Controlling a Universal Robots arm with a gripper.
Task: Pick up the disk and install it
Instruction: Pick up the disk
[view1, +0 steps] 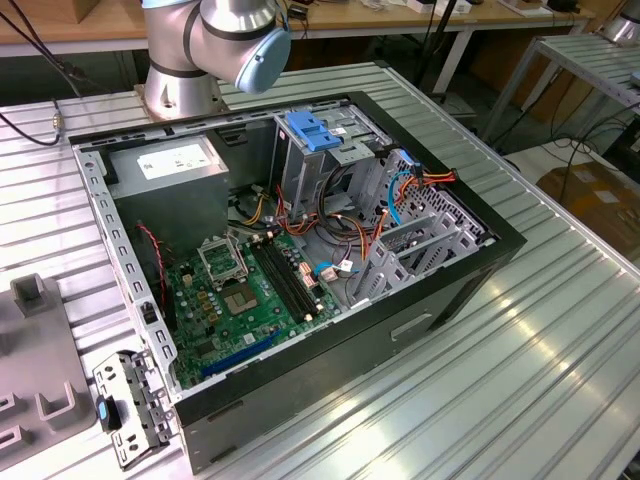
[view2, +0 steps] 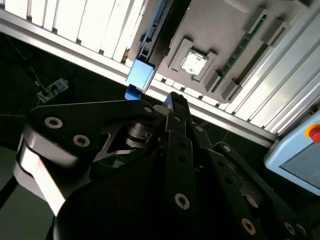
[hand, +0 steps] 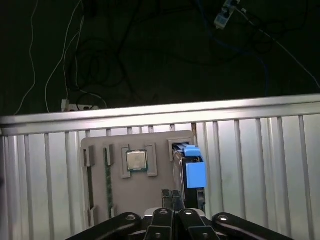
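Ribbed table (view1: 560, 330), open case (view1: 300, 250) mid-frame in exterior view; first wrist view: gripper (hand: 172, 195), fingers together, near disk (hand: 194, 172) upright in tray (hand: 145, 195).

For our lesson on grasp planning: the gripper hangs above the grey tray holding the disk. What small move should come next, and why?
Probably slide the gripper sideways until centred over the disk. In the first wrist view its shut jaws point at the tray beside the disk's slot, not at the disk itself.
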